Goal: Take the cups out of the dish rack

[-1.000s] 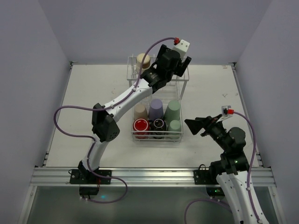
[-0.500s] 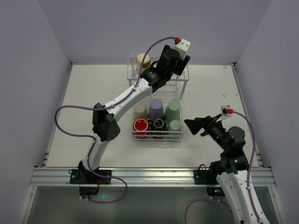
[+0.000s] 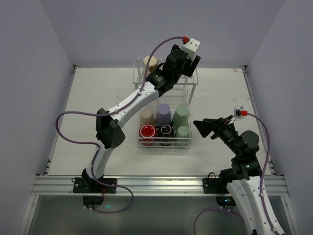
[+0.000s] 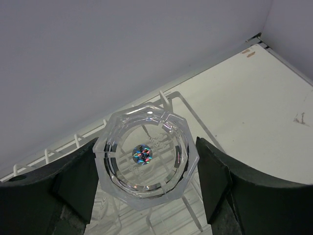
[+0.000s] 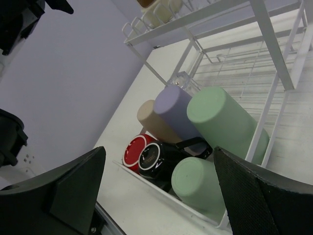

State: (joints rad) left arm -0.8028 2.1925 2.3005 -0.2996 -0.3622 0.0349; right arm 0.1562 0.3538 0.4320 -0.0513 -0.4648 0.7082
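Top external: left tool [image 3: 190, 66] sits above the raised shelf of the white wire dish rack [image 3: 164, 146]. Left wrist: its fingers [image 4: 73, 181] pinch a clear faceted tumbler [image 4: 146, 156]; the slick walls might slip, and it would drop onto the prongs [image 4: 161, 95] beneath. Right wrist: right tool [image 5: 159, 156] gapes empty, with coloured tumblers [image 5: 220, 122] lying ahead.

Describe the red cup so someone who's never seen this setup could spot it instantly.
Find the white dish rack mid-table and look into its low basket. In the row nearest the arms, the red cup sits leftmost, beside a black cup; it is the only red cup.
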